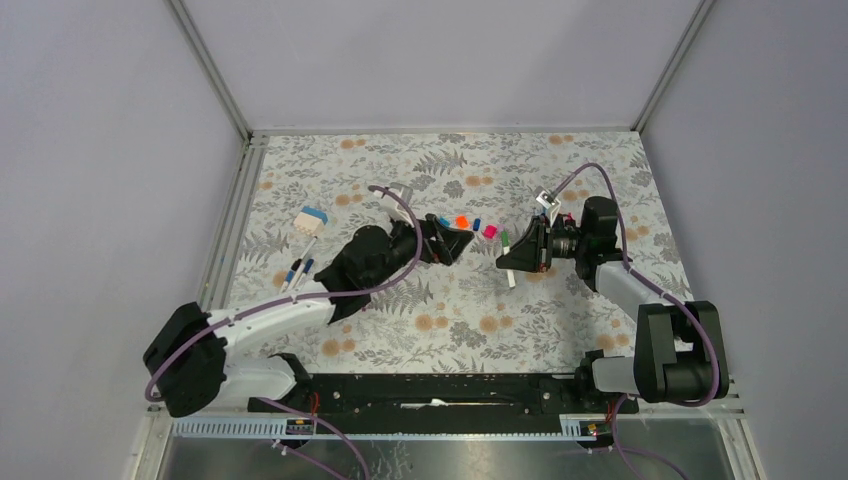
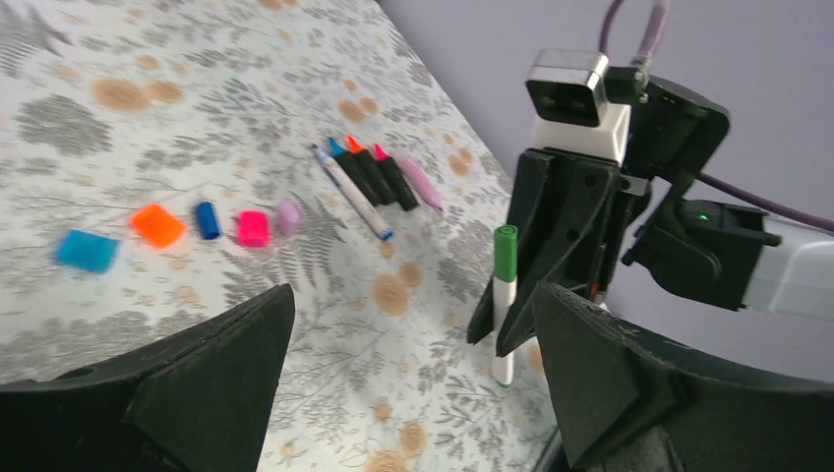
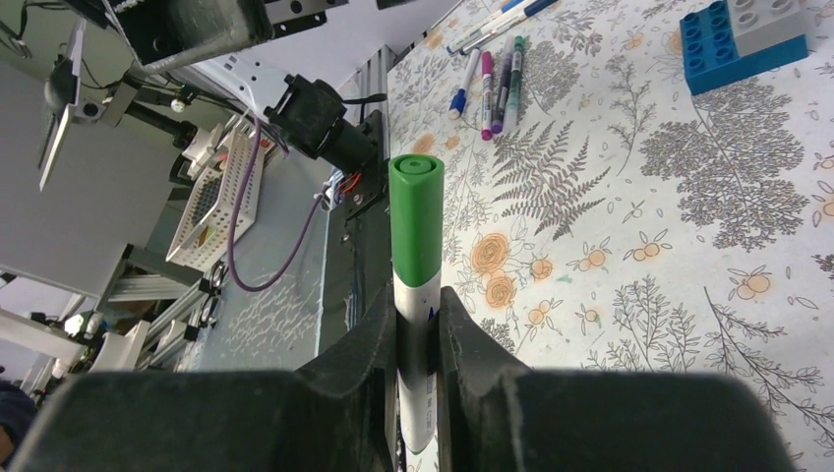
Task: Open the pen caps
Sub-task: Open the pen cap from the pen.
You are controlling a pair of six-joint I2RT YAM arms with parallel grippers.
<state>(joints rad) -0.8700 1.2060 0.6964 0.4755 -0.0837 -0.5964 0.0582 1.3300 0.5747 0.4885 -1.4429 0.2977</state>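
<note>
a: how far along are we with the caps?

b: partway, i'd say. five loose ones lie in a row on the worktop (image 1: 560,300): a light blue cap (image 2: 87,250), an orange cap (image 2: 158,225), a dark blue cap (image 2: 207,219), a pink cap (image 2: 254,228) and a lilac cap (image 2: 288,217). just beyond them is a bunch of bare markers (image 2: 374,177) with their coloured tips showing.

a: and the one in hand?

b: the green cap (image 3: 415,221) is on its white pen (image 2: 503,334). the right tool (image 3: 418,305) is clamped on the barrel below the cap, holding the pen upright with its foot well above the worktop.

a: the left tool?

b: the left tool (image 2: 413,295) has its jaws wide apart and holds nothing. it faces the pen, near it but not touching.

a: so what's left?

b: the green cap for certain; my guess is it's next. there are also some thin pens (image 3: 487,84) lying far off near the left edge, and they look capped to me, though they're too small to be sure.
</note>
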